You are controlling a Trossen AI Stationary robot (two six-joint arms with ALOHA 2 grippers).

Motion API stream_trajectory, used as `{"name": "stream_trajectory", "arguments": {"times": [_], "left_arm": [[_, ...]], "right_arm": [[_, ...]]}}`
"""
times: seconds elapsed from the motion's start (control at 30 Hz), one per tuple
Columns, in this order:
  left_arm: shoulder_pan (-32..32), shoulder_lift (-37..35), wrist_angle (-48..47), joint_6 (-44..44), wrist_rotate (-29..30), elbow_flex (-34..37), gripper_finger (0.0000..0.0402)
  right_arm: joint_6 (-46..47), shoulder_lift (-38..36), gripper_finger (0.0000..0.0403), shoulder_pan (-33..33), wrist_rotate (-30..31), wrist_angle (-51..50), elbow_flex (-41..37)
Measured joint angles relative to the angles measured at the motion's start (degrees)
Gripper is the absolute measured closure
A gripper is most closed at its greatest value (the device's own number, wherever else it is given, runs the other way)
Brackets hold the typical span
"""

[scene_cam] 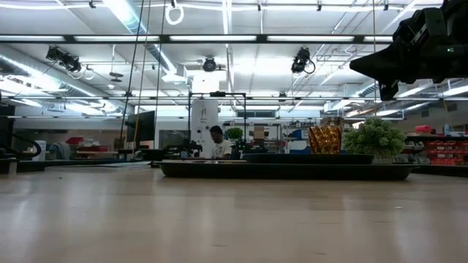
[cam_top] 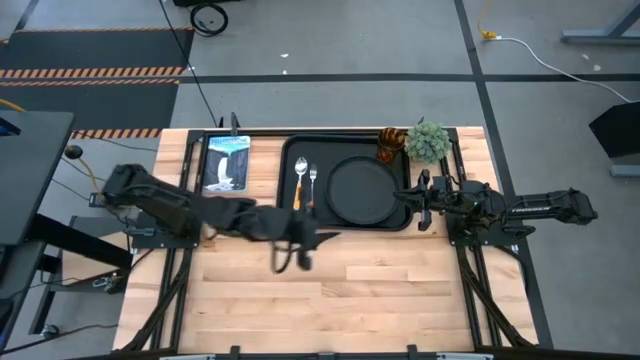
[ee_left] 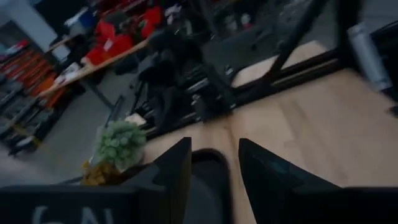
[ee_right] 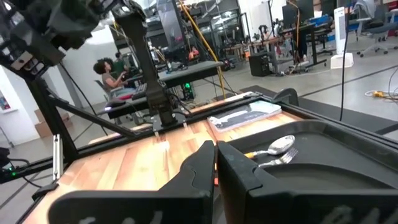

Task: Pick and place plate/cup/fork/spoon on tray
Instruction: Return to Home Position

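The black tray [cam_top: 300, 150] lies at the table's far middle. The round black plate [cam_top: 362, 190] lies in its right half. The spoon [cam_top: 299, 180] and the fork [cam_top: 312, 182] lie side by side in its left half, and both show in the right wrist view (spoon [ee_right: 280, 145], fork [ee_right: 283, 158]). The amber cup [cam_top: 390, 143] stands at the tray's far right corner, next to the green plant [cam_top: 428, 140]. My left gripper [ee_left: 211, 168] is open and empty above the table, just near of the tray. My right gripper [ee_right: 216, 163] is shut and empty at the plate's right edge [cam_top: 408, 195].
A flat picture-covered book or tablet [cam_top: 226, 163] lies left of the tray. Bare wood [cam_top: 380, 290] fills the table's near half. The cup [scene_cam: 325, 139] and the plant [scene_cam: 374, 139] rise above the tray's rim [scene_cam: 285, 172] in the low view. A person sits in the room beyond.
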State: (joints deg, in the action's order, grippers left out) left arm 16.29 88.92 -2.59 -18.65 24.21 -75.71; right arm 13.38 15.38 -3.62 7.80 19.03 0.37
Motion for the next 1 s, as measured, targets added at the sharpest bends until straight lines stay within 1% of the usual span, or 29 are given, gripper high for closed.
{"name": "stream_trajectory", "arguments": {"times": [0.13, 0.27, 0.4, 0.43, 0.63, 0.7, 0.83, 1.0], "left_arm": [[2.2, -7.04, 4.17, 0.04, -0.17, 9.49, 0.026], [3.49, -13.82, 12.67, 0.23, -1.05, 21.5, 0.026], [4.59, -19.62, 19.88, 3.65, -2.71, 32.45, 0.026], [4.8, -21.01, 20.48, 4.9, -2.85, 34.73, 0.026], [6.96, -29.63, 23.2, 9.11, -2.62, 46.18, 0.026], [7.72, -32.83, 23.91, 9.41, -2.8, 49.76, 0.026], [8.44, -38.69, 28.48, 9.55, -2.7, 56.88, 0.026], [7.67, -46.07, 30.78, 11.88, -5.81, 64.32, 0.026]], "right_arm": [[0.01, 0.0, 0.038, 0.0, -0.01, 0.43, -0.01], [0.01, 0.0, 0.038, 0.0, 0.01, 0.51, 0.01], [0.01, 0.0, 0.038, 0.0, 0.01, 0.63, -0.01], [0.01, 0.0, 0.038, 0.0, 0.01, 0.66, -0.01], [0.01, 0.0, 0.038, 0.0, 0.01, 0.72, -0.01], [0.01, 0.0, 0.038, 0.0, 0.01, 0.89, -0.01], [0.01, 0.0, 0.038, 0.0, 0.01, 1.02, 0.01], [0.01, 0.0, 0.038, 0.0, 0.01, 1.05, 0.01]]}}
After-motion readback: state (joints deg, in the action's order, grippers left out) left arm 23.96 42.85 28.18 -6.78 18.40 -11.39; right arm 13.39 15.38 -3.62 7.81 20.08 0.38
